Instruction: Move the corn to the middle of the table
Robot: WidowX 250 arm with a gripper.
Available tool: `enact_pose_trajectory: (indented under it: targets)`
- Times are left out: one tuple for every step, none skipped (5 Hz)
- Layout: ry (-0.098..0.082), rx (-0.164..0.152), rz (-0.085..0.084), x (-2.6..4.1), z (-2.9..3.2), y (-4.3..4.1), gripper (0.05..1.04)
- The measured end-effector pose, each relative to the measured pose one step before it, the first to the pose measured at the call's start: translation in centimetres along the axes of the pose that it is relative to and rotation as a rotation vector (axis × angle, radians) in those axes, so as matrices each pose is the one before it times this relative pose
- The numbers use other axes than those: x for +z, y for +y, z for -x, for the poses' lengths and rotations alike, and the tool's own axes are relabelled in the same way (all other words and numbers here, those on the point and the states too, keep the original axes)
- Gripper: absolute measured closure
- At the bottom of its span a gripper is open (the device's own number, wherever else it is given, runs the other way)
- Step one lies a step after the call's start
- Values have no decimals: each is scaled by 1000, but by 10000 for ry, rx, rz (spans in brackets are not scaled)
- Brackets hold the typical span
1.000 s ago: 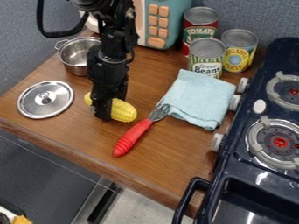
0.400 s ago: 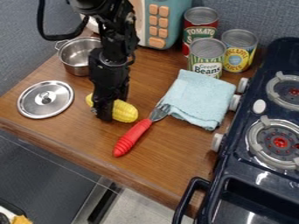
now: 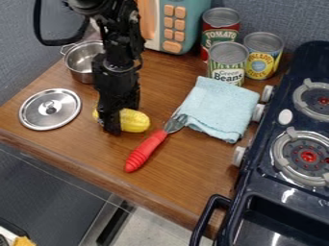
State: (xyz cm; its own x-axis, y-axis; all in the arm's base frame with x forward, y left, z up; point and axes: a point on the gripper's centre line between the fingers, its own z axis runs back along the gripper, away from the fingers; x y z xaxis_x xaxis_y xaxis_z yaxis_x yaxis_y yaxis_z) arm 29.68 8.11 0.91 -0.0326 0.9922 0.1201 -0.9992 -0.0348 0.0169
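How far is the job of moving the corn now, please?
Reaching the corn looks done: the end effector is right at it. A firm grip cannot be confirmed. The move itself seems done: the corn lies near the metal lid, at about the wooden table's middle.

Red-handled fork beside blue cloth, steel lid.

The brown table has a pot, a lid, a red-handled tool, a blue cloth, three cans, a toy microwave and (it seems) corn.
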Motion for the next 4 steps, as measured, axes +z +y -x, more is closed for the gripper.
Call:
enact_pose_trajectory:
  targets:
    - [79,-112,16,-17,-12,0,81]
    - [78,43,3,37,29,21,83]
    - [-8,-186,428,1463,-56,-367,83]
    - [-386,430,1003,3370,-283,12,84]
